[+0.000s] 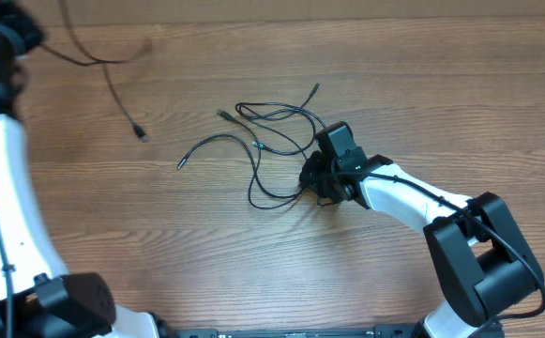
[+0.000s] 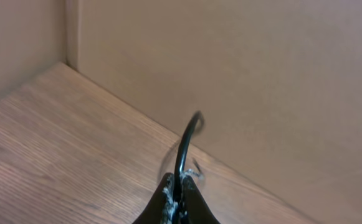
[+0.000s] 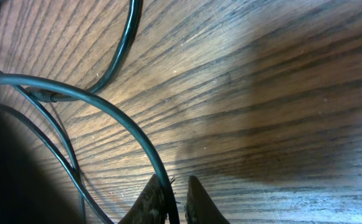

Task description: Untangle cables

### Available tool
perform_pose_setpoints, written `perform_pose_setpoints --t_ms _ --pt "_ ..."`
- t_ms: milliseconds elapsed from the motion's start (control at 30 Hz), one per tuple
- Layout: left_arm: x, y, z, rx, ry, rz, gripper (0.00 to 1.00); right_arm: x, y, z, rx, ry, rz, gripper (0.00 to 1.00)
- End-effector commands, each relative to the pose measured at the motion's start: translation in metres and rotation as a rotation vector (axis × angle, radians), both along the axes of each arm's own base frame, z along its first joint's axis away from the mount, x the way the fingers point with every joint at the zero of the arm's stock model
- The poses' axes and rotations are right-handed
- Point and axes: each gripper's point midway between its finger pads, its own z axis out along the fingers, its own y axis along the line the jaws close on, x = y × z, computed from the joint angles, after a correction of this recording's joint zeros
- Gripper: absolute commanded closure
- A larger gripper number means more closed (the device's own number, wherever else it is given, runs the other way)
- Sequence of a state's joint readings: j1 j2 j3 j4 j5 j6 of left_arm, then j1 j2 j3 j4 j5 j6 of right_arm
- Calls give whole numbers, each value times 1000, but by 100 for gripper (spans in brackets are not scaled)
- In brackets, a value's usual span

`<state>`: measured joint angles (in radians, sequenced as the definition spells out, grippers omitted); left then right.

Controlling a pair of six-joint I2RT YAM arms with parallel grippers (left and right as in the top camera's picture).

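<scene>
Wooden table [image 1: 394, 94], tangled cables [image 1: 274, 115] at centre.
From wrists only: left jaws clenched on separate cable [image 2: 184, 146]; right jaws barely parted around loop [image 3: 134, 134], hold uncertain.

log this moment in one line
left gripper: shut on one cable | right gripper: low at tangle, jaws barely apart around a strand | stage: untangling unfinished

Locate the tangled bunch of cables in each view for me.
Overhead: the tangled bunch lies at the table's centre, beside the right gripper.
Left wrist: not in it; only a single cable, clamped in the shut left gripper.
Right wrist: the tangled bunch fills the left half, above the right gripper.
Shared landmark: the wood-grain table, in all three.
</scene>
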<state>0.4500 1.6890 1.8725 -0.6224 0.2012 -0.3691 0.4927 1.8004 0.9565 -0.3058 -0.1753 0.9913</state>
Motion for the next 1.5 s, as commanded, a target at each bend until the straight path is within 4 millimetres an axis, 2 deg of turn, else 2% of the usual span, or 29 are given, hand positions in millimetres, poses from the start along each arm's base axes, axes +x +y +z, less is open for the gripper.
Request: perform_pose_setpoints --t_ms 0,100,167,233,300,400,467,533,633,833,933,1033,1100,1133,1167,1333,1400,1467 --pt "-7 11 -10 -209 -37 -134 96 1 -1 -2 -7 -6 -3 89" --pt "-24 53 -65 -319 101 0 96 2 0 -1 -3 -13 -4 88" --pt "-41 78 -116 -390 245 110 96 3 0 -1 -2 -15 -4 88" --pt "-56 94 -167 -457 382 192 96 3 0 0 -2 -16 -3 88" --pt "-67 100 -205 -530 476 225 96 3 0 -1 -2 -15 -3 88" --pt "-81 106 -245 -618 568 260 96 3 0 -1 -2 -16 -3 87" --pt "-88 110 -260 -651 600 279 96 3 0 -1 -2 -16 -3 87" --pt "-95 115 -268 -680 614 303 96 3 0 -1 -2 -16 -3 87" --pt "-99 119 -267 -700 604 320 96 3 0 0 -2 -16 -3 87" --pt "-96 121 -265 -658 601 289 96 3 0 0 -1 -17 -4 87" --pt "-88 127 -262 -590 577 254 89 3 0 0 -2 -16 -3 87" --pt "-85 131 -260 -571 561 248 71 3 0 0 -2 -16 -3 84" --pt "-82 133 -259 -560 547 247 48 3 0 0 -2 -16 -3 84" --pt "-82 134 -258 -558 544 248 32 3 0 0 -2 -17 -3 83" --pt "-82 134 -259 -560 546 248 25 3 0 0 -1 -17 -4 83" --pt "-83 113 -264 -590 601 220 26 4 1 0 0 -20 -4 82" --pt "-75 94 -265 -608 622 177 28 4 1 0 1 -20 -3 81" --pt "-63 68 -264 -626 632 108 31 2 4 1 16 -12 7 73"
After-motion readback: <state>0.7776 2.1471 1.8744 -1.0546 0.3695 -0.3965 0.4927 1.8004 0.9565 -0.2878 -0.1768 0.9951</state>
